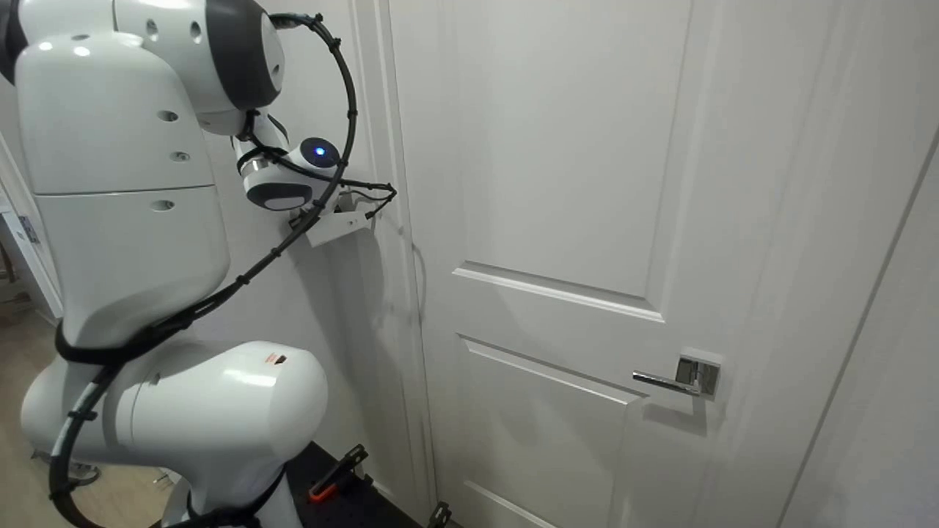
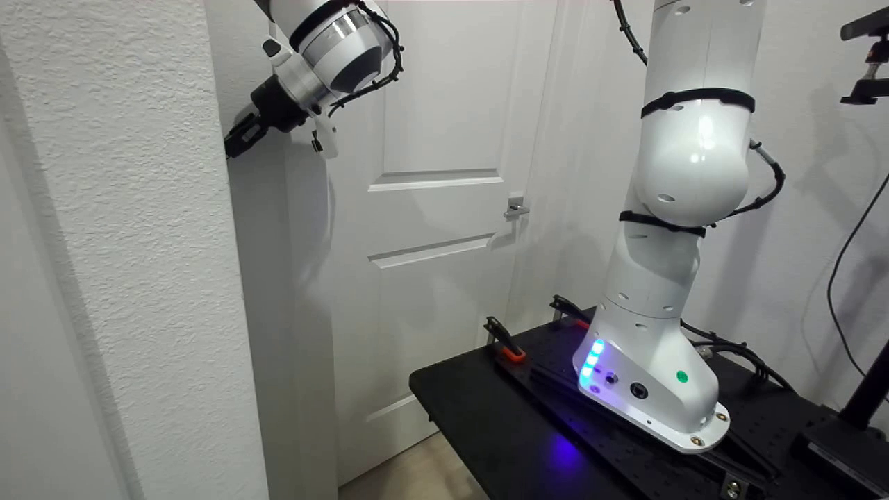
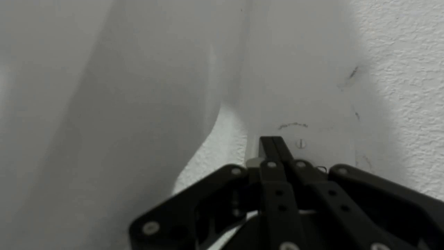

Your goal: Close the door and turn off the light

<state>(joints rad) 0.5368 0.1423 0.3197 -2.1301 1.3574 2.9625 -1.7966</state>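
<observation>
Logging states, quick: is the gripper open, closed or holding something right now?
Black two-fingered gripper: closed, holding nothing; its tips show in front of the white rectangular wall switch plate.

In an exterior view, the arm's base sits on the table — door behind, left.

**Soft from above, duller at the wrist**

Comes from above, to judge by the shadow beneath the handle. Falls softly across the door, leaving white glare on the arm. Glows blue in 1 dot on a dark round cap and in a strip on the robot base, tinting the tabletop. Looks duller in the wrist view, hazy at left, brightest on the rough wall, slightly soft on the near-black gripper.
</observation>
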